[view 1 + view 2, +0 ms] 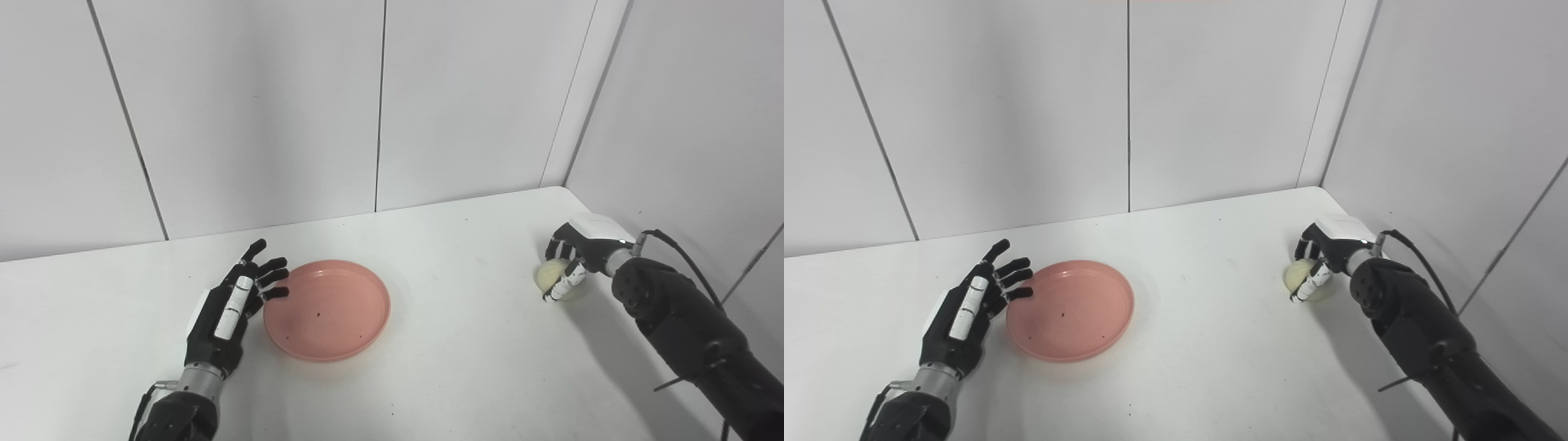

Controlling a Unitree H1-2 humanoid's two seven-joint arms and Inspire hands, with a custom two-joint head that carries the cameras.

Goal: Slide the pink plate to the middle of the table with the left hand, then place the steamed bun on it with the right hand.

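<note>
The pink plate (327, 309) lies flat on the white table (465, 361), a little left of centre, with a few dark specks inside. My left hand (231, 309) stands beside the plate's left rim, fingers spread and open, fingertips at the rim's upper left edge. The steamed bun (550, 275), pale yellowish and round, sits at the table's right side near the wall. My right hand (576, 254) is wrapped over the bun from above and behind, its fingers (558, 288) curled at the far side. The bun still rests on the table.
Grey panelled walls close in the table at the back and along the right side, close to the right arm (680, 324). A black cable (686, 257) loops off the right wrist.
</note>
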